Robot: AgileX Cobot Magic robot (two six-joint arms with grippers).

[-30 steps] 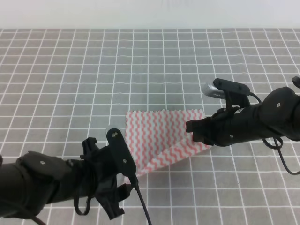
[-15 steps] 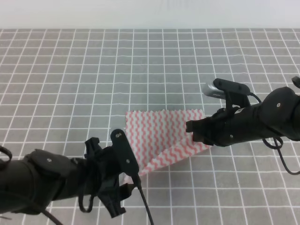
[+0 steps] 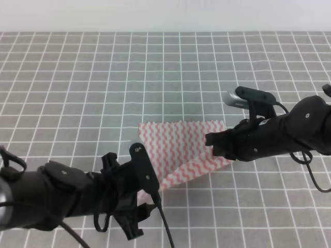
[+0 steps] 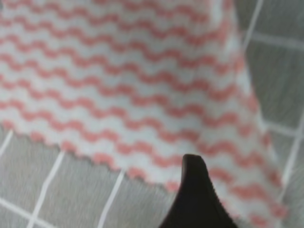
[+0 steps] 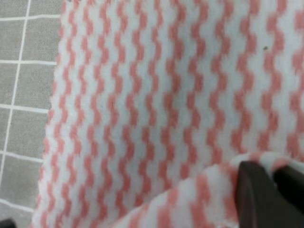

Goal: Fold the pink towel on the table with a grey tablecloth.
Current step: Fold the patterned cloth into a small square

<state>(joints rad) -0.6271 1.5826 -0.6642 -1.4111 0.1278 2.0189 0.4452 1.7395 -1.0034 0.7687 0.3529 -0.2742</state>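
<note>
The right hand (image 3: 211, 143) pinches the pink towel's (image 3: 178, 147) near-right corner, while the left hand (image 3: 146, 192), seemingly clamped on its near-left corner, sits opposite across the tabletop (image 3: 103, 77).

White wall strip (image 3: 165, 15) at far side of scene, high view only. Runs full width, left to right. Plain, no marks or texture visible. Slightly greyer toward its lower part. Lower border is a straight horizontal line where it meets the far edge of the grey tablecloth (image 3: 77, 77). Cannot tell if it is a wall or a board. Neither wrist view shows it.
</note>
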